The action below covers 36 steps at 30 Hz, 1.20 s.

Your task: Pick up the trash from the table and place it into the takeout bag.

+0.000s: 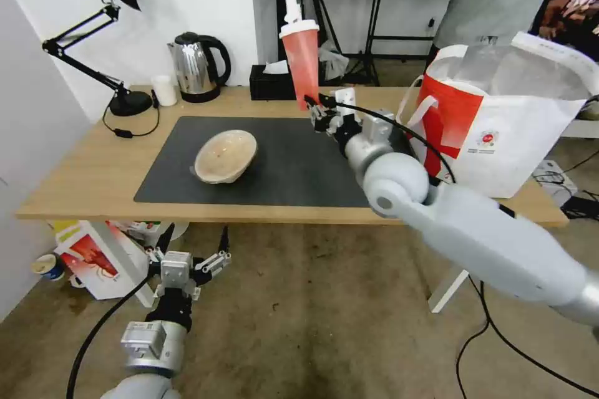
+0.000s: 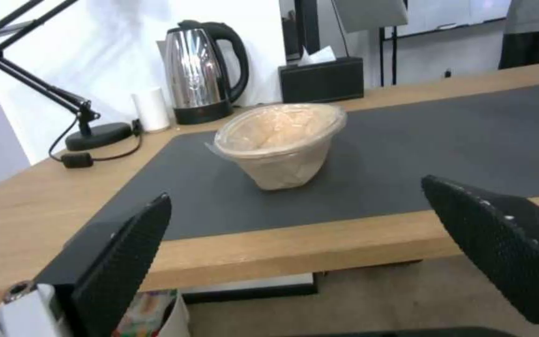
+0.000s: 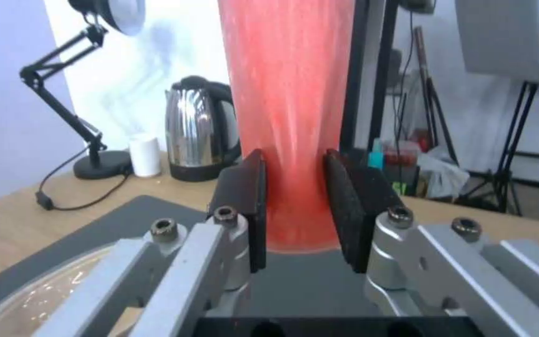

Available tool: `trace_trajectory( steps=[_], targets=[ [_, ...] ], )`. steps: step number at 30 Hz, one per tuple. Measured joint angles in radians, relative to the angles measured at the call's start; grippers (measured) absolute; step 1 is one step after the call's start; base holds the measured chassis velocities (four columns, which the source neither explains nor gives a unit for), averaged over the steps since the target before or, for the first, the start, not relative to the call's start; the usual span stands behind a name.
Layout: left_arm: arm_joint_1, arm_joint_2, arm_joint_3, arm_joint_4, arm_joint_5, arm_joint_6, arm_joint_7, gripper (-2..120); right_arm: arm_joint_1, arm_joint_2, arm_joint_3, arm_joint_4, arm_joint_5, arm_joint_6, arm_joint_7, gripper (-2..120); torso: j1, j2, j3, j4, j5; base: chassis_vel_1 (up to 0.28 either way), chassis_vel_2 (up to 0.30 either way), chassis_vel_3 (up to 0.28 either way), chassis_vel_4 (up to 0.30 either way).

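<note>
A tall translucent red plastic cup (image 1: 302,61) with a white lid is pinched near its base between the black pads of the right gripper (image 1: 317,113), lifted above the long light-wood table (image 1: 87,168). To that pincer's right stands the large boxy white-and-red takeout bag (image 1: 499,131), mouth open (its contents are hidden). To its left, on the dark grey mat, a shallow beige bowl (image 1: 225,155) waits, with clear plastic film on it. The left gripper (image 1: 187,259) is held level, spread open, in front of the table's near edge.
</note>
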Motion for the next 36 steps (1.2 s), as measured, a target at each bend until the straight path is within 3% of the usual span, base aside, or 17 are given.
trace_trajectory(
  steps=[11,25,36],
  targets=[
    [0.0,0.0,0.0,0.0,0.0,0.0,0.0,100,-0.043,-0.138,0.111,0.142,0.043,-0.006,0.001,21,0.0,0.0,0.0,0.0,-0.0001,0.0,0.0,0.0,0.0],
    [0.0,0.0,0.0,0.0,0.0,0.0,0.0,100,-0.032,-0.216,0.183,0.152,0.089,-0.011,-0.006,18,0.0,0.0,0.0,0.0001,-0.0003,0.0,0.0,0.0,0.0],
    [0.0,0.0,0.0,0.0,0.0,0.0,0.0,100,-0.03,-0.332,0.307,0.107,0.133,-0.013,-0.043,18,0.0,0.0,0.0,0.0001,-0.0001,0.0,0.0,0.0,0.0]
  ],
)
